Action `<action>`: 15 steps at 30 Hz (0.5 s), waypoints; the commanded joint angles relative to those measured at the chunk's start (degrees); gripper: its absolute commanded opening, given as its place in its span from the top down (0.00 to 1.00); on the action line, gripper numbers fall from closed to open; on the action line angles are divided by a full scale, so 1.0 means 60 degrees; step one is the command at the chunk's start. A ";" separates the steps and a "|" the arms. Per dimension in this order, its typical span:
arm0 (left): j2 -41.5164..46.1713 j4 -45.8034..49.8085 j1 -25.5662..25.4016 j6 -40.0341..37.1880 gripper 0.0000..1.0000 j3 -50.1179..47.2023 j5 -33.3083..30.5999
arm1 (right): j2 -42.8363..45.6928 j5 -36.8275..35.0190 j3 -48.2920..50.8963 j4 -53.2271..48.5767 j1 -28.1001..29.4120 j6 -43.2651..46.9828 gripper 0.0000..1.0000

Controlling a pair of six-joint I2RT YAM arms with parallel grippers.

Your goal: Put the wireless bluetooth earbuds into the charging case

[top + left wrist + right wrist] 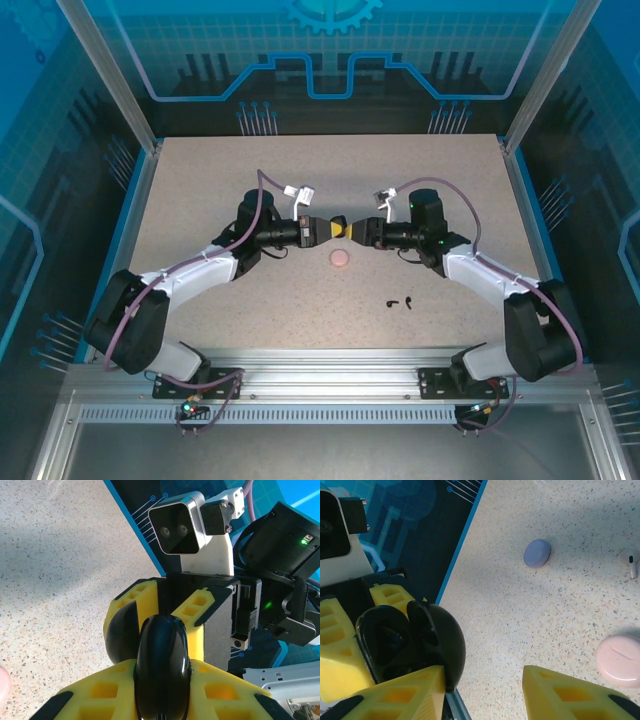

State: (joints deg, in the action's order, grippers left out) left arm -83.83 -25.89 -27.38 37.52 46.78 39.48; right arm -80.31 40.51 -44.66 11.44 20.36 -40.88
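Overhead, a speckled beige table (200, 200) is sitting inside a booth of blue printed walls (60, 120) and metal posts. A round pink case (341, 258) is lying shut near the table's middle. Just behind the pink case, the two claws are meeting tip to tip. The left claw (162, 695) is clamping a glossy black case (162, 655) whose lid is standing open. The right claw (485, 692) is standing partly open, gripping nothing, one finger just beside that black case. Two tiny black stemmed earbuds (409, 298) are lying loose right of the pink case, nearer the arm bases. A pale earbud (632, 566) and a shut purple case (537, 553) are lying apart from the pink case.
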 commanded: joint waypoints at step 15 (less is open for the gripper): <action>-0.0032 -0.0255 -0.0130 0.0053 0.99 0.0237 0.0214 | -0.0534 0.0126 -0.0847 0.0041 0.0143 0.0189 0.81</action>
State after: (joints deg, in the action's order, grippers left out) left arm -83.85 -25.93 -27.42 37.52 46.78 38.20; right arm -82.76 41.85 -47.83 11.40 20.75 -40.45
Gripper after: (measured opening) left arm 0.224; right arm 0.203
